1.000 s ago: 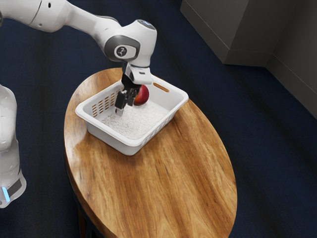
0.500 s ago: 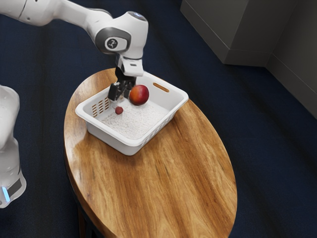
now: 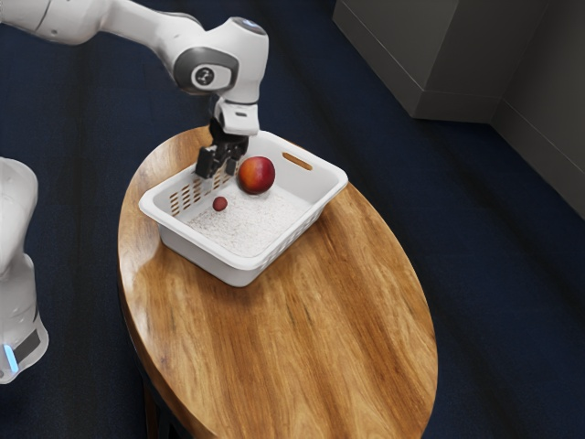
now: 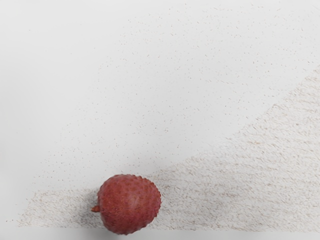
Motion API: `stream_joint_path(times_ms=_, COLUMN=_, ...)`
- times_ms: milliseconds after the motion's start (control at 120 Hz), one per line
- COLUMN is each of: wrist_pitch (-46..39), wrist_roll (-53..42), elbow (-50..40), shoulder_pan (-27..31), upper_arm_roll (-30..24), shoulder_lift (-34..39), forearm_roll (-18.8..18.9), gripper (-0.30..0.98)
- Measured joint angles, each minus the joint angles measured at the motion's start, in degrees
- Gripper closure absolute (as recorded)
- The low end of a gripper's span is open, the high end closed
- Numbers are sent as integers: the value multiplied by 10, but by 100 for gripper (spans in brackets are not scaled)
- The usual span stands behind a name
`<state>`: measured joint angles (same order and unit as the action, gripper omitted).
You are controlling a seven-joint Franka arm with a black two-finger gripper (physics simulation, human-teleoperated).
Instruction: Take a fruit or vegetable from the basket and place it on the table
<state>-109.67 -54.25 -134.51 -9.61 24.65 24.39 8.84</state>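
Exterior view: a white jointed robot arm [image 3: 146,32] enters from the upper left of the frame and bends downward above a white plastic basket [image 3: 219,263] with slotted sides, which stands on an oval brown wooden table [image 3: 338,320]. The black two-finger gripper [image 3: 218,172] hangs left of the frame's centre, over the slotted far-left part of the basket; its jaws are released, standing parted with a visible gap between them. The small, dark red, round fruit [image 3: 219,204] lies inside the basket, just below the gripper in the frame and apart from it. A larger, glossy red-and-orange round fruit [image 3: 257,175] is also in the basket, to the right of the gripper in the frame and higher than the small fruit. Wrist view: the small fruit displays bumpy skin and a short brownish stem [image 4: 95,209]; it rests on the basket's rough white, brown-flecked floor [image 4: 250,185], with a soft grey shadow beside it.
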Motion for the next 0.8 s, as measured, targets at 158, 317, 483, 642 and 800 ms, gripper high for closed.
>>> stream_joint_path(times_ms=158, wrist_pitch=-8, wrist_roll=-8, elbow=13, shoulder_pan=-58, upper_arm_roll=60, shoulder_lift=-3, forearm_roll=16, gripper=1)
stream_joint_path(times_ms=317, wrist_pitch=-17, wrist_roll=-14, elbow=14, shoulder_pan=-60, upper_arm_roll=67, shoulder_lift=-13, forearm_roll=14, gripper=1)
stream_joint_path(times_ms=483, wrist_pitch=-26, wrist_roll=-16, elbow=13, shoulder_pan=-57, upper_arm_roll=69, shoulder_lift=-32, forearm_roll=-4, gripper=1)
stream_joint_path(times_ms=642, wrist_pitch=-31, wrist_roll=-18, elbow=10, shoulder_pan=-56, upper_arm_roll=71, shoulder_lift=-41, forearm_roll=-11, gripper=1)
stream_joint_path(times_ms=800, wrist_pitch=-37, wrist_roll=-20, elbow=9, shoulder_pan=-56, upper_arm_roll=72, shoulder_lift=-49, forearm_roll=-13, gripper=1)
